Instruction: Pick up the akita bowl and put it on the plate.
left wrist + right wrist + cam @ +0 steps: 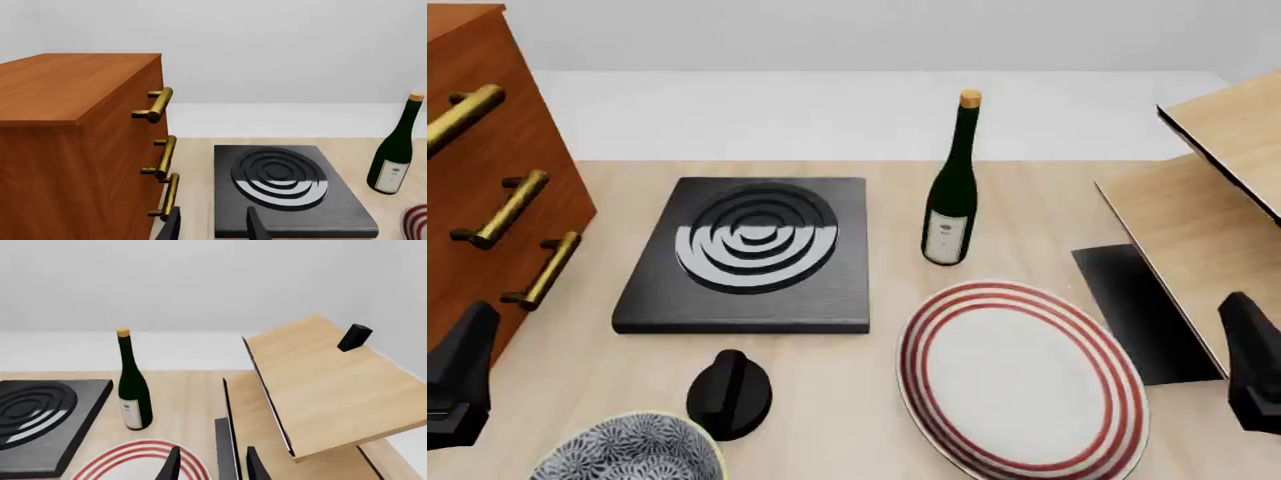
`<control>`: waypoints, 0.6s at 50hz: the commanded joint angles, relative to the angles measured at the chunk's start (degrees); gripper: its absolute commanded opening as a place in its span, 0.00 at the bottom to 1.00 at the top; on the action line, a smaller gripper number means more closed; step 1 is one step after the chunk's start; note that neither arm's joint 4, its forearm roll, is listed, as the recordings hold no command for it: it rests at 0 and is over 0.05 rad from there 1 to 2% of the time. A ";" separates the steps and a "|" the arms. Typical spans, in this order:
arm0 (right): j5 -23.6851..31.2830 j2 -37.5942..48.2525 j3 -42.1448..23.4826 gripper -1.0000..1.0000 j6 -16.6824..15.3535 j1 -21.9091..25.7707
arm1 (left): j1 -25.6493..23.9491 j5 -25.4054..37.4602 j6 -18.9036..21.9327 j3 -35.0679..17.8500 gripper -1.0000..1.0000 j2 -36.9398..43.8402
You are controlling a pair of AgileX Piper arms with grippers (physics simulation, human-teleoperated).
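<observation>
In the left wrist view we see the left hand (213,227) with its two dark fingers spread apart and nothing between them. Ahead of it lies the black stove (287,192) with grey rings, flat on the wooden surface (347,150). A wooden cabinet (73,145) with brass handles stands beside the stove, a dark wine bottle (395,150) stands upright on the stove's other side, and a sliver of the plate (415,222) with its red rings shows at the frame's edge.

In the front view we find the akita bowl (630,450) at the near edge of the surface, left of centre, resting on the surface and well apart from the plate, which lies to the right and is bare. A small black knob-like object (730,393) stands just beside the bowl, between it and the stove. The bottle stands behind the plate. Both arms show only as dark shapes at the frame's sides.

In the right wrist view we see the right hand (212,466) parted as well and holding nothing, hovering to the right of the plate. A pale wooden rack (327,390) with slanted boards stands next to the plate.
</observation>
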 commanded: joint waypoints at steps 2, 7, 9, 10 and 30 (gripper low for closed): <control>-2.17 -0.40 0.78 1.00 0.36 3.72 | 0.00 0.00 0.00 0.00 1.00 0.00; -1.30 2.63 -1.83 1.00 0.19 4.40 | 0.00 0.00 0.00 0.00 1.00 0.00; -0.62 3.62 -3.04 1.00 -0.18 4.36 | 0.00 0.00 0.00 0.00 1.00 0.00; 0.78 3.07 -4.14 1.00 0.15 4.40 | 0.00 0.00 0.00 0.00 1.00 0.00; 14.08 9.04 -24.98 1.00 -0.25 12.94 | 0.00 0.00 0.00 0.00 1.00 0.00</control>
